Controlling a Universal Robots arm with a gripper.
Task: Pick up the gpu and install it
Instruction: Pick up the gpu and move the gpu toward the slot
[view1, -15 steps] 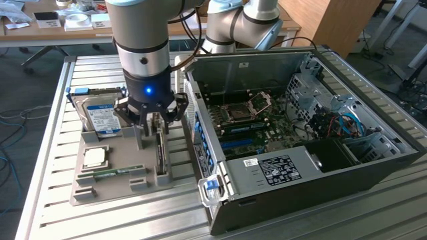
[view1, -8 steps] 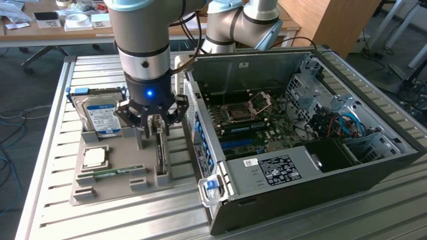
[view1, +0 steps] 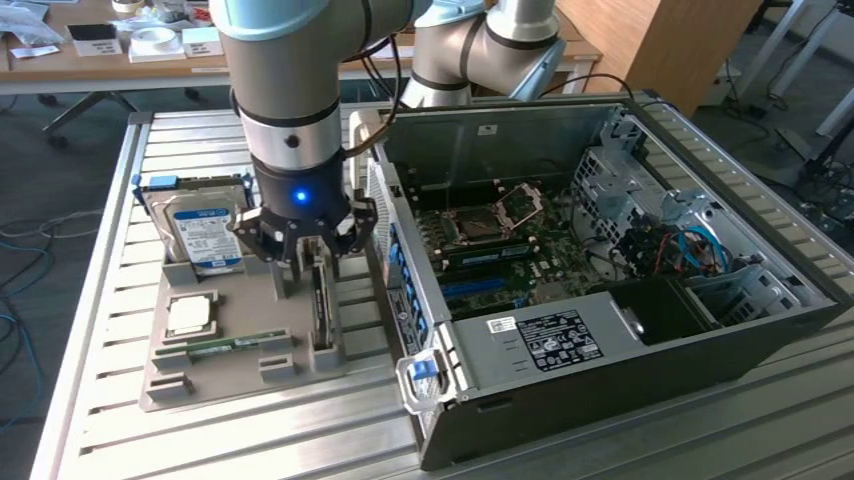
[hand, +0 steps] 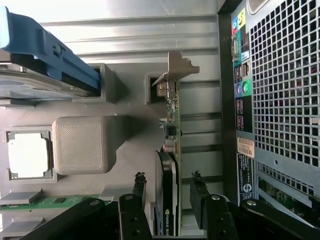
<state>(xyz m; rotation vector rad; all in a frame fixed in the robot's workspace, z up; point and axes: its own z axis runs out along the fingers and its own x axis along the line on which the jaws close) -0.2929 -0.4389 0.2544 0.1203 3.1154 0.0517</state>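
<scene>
The gpu (view1: 322, 305) stands on its edge in a slot of the grey holder tray (view1: 227, 385). It is a green board with a black cooler. In the wrist view the gpu (hand: 173, 107) runs from its silver bracket (hand: 176, 67) down between my fingers. My gripper (view1: 310, 262) hangs straight over the card. It is open (hand: 168, 176), with one black finger (hand: 139, 186) on the cooler side and the other on the board side, and a gap shows on both sides.
The tray also holds a hard drive (view1: 200, 230) in a blue frame, a CPU (view1: 190, 315) and a RAM stick (view1: 220, 347). An open PC case (view1: 601, 260) lies close beside the tray at the exterior view's right, its rear panel (hand: 280, 100) near the card.
</scene>
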